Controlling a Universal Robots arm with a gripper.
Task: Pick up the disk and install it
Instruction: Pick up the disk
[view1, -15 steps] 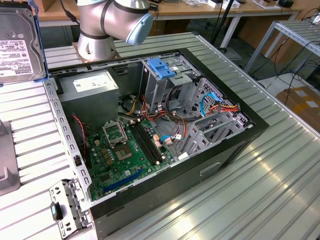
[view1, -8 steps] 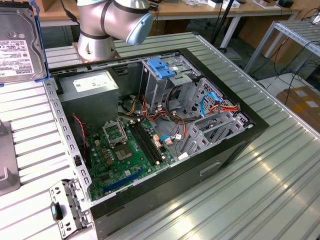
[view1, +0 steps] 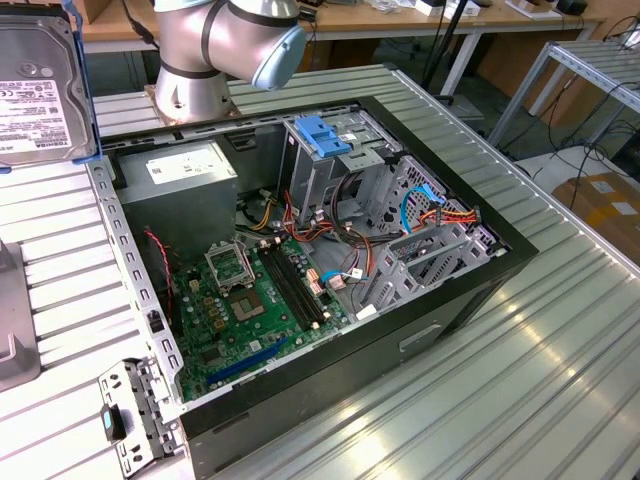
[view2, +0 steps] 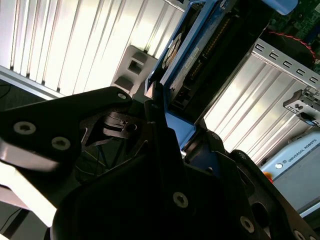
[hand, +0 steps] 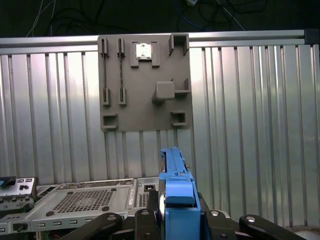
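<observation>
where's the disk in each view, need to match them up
Exterior view: the disk is in the top left corner, label face toward the camera.
Second wrist view: seen end-on, clamped in the claw.
First wrist view: edge-on, its blue carrier standing in front of the grey fixture plate.
Shared landmark: the ribbed metal table.
</observation>
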